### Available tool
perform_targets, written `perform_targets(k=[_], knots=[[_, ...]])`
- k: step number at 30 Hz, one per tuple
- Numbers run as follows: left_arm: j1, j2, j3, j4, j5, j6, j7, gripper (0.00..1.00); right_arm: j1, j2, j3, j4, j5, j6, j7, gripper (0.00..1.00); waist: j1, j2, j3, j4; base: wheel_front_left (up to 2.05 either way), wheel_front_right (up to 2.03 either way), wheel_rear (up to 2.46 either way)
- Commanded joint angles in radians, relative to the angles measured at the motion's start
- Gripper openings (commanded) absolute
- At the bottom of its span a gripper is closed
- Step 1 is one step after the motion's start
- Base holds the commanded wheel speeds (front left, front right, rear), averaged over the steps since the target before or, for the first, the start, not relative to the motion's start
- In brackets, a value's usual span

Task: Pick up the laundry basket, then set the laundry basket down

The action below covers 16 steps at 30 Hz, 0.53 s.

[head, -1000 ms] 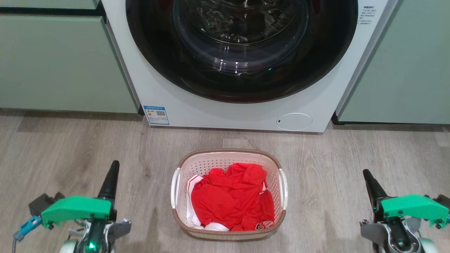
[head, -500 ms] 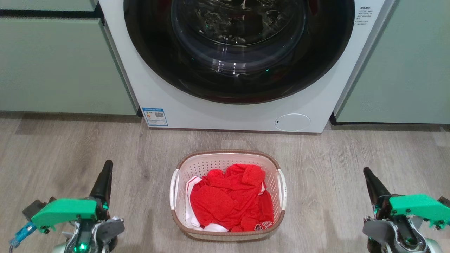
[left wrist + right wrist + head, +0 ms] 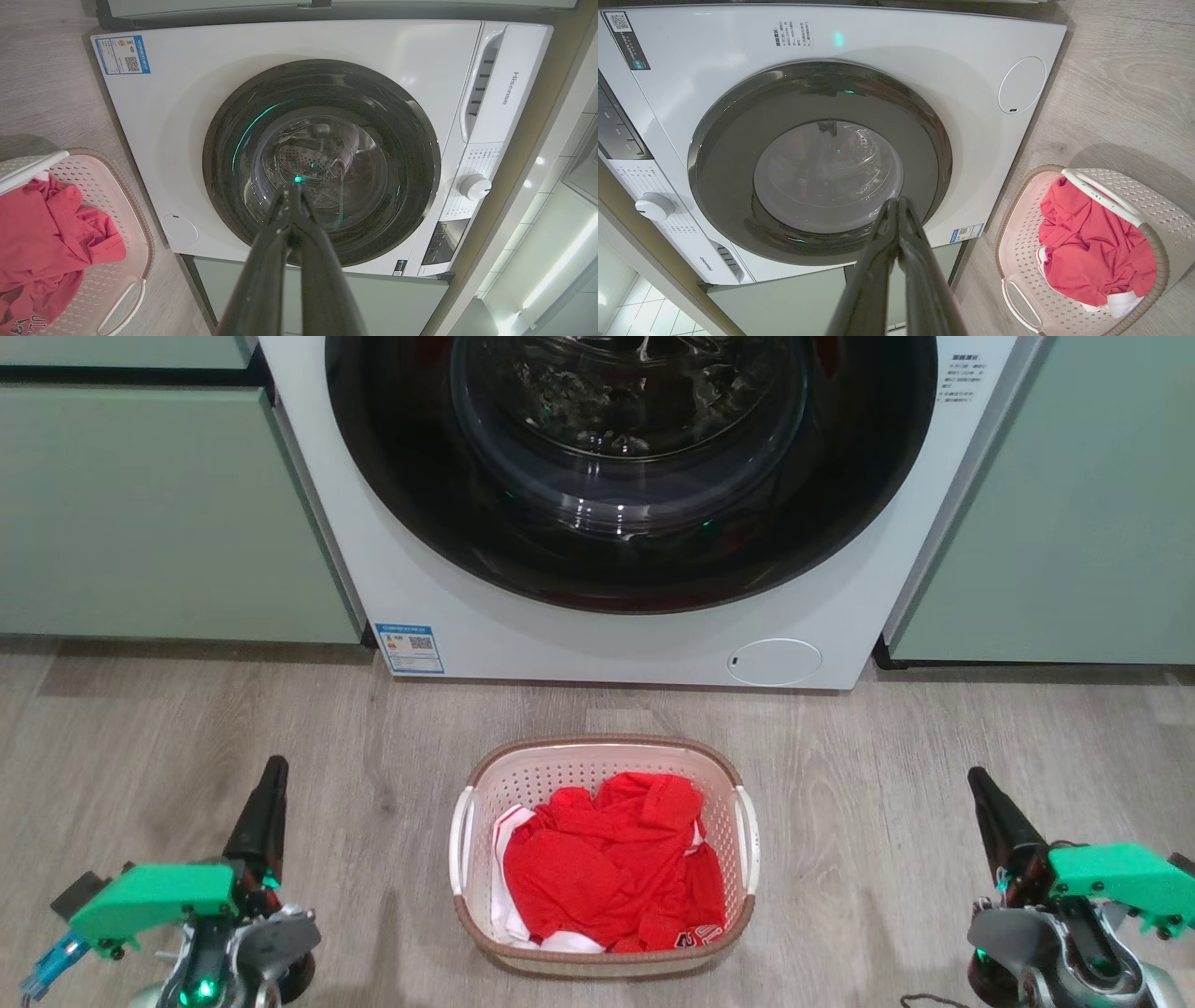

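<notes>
Plastic: the laundry basket (image 3: 602, 744) looks light and stiff, red clothes (image 3: 607, 868) inside.
Hold: white side handles (image 3: 456, 840), one each.
Claws: left claw (image 3: 271, 775), right claw (image 3: 980, 784) clenched, empty.

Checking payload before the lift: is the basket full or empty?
Partly full: crumpled red clothing covers the bottom of the laundry basket; its perforated far wall shows bare above the pile.

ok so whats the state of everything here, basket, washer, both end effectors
laundry basket: upright on the floor, not gripped, not yet lifted
red clothes: crumpled inside the basket
washer door: shut
left end effector: shut, empty, off to the basket's left, not touching it
right end effector: shut, empty, off to the basket's right, not touching it
</notes>
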Motion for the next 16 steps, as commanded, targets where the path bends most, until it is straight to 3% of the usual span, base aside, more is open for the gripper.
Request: perform_targets(k=[1,16], knots=[[-0.055,0.012,0.036,-0.03,0.0,-0.007,0.006,0.0,-0.047,-0.018,0.018,-0.037,0.002,0.007,0.007,0.0,0.0,0.0,0.0,0.0,0.0,0.0,0.0],[-0.055,0.008,0.042,-0.03,0.005,-0.007,0.011,0.0,-0.047,-0.016,0.015,-0.036,-0.001,0.007,0.009,0.0,0.0,0.0,0.0,0.0,0.0,0.0,0.0]])
